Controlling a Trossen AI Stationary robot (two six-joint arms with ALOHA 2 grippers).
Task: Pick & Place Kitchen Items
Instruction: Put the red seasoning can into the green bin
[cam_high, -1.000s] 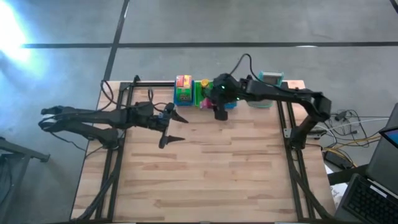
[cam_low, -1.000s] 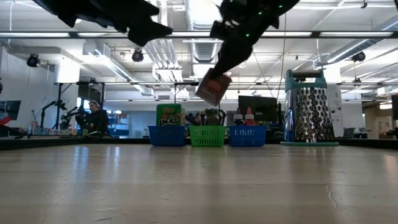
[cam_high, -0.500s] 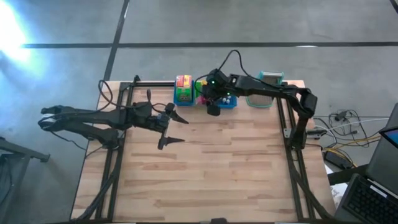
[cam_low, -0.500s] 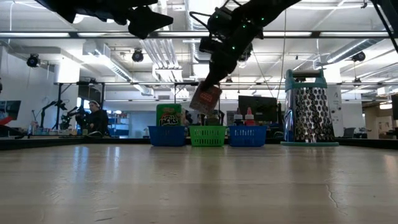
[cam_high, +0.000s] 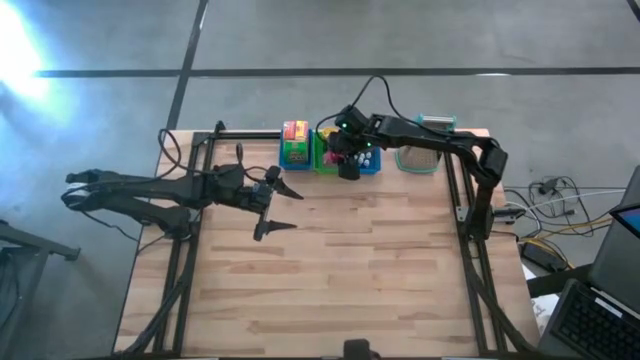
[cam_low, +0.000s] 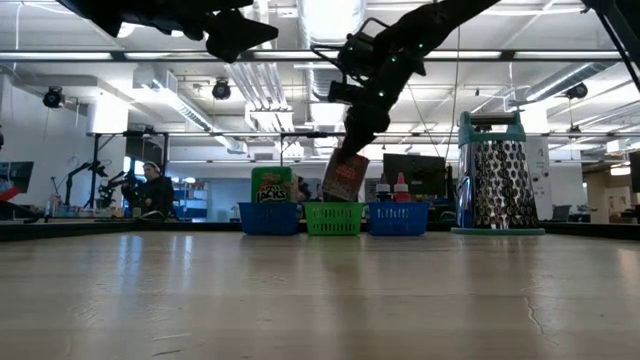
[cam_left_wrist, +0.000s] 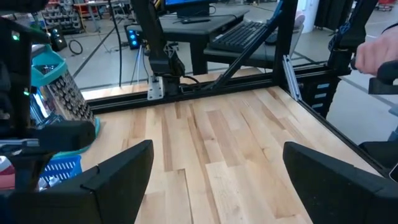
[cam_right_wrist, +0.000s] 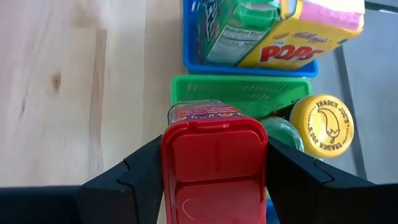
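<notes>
Over the last second my right arm has swung its load from in front of the bins back over them, and lowered it; in the low view the container (cam_low: 345, 177) now hangs just above the green bin (cam_low: 334, 217) at centre frame, where a second ago it rode higher and tilted; I judge the carry is nearly over and the release into that bin comes next.

My right gripper (cam_high: 349, 160) sits at upper centre of the high view, over the row of bins at the table's (cam_high: 340, 270) far edge; its fingers are clamped on the container's two sides.

My left gripper (cam_high: 278, 208) hasn't moved; it waits at left of centre, fingers spread wide and empty.

The container shows a red flip lid (cam_right_wrist: 214, 157) in the right wrist view; a printed label band (cam_right_wrist: 204, 112) runs around the top of its body; it hangs nearly upright; a yellow-capped jar (cam_right_wrist: 321, 125) already lies in the green bin.
</notes>
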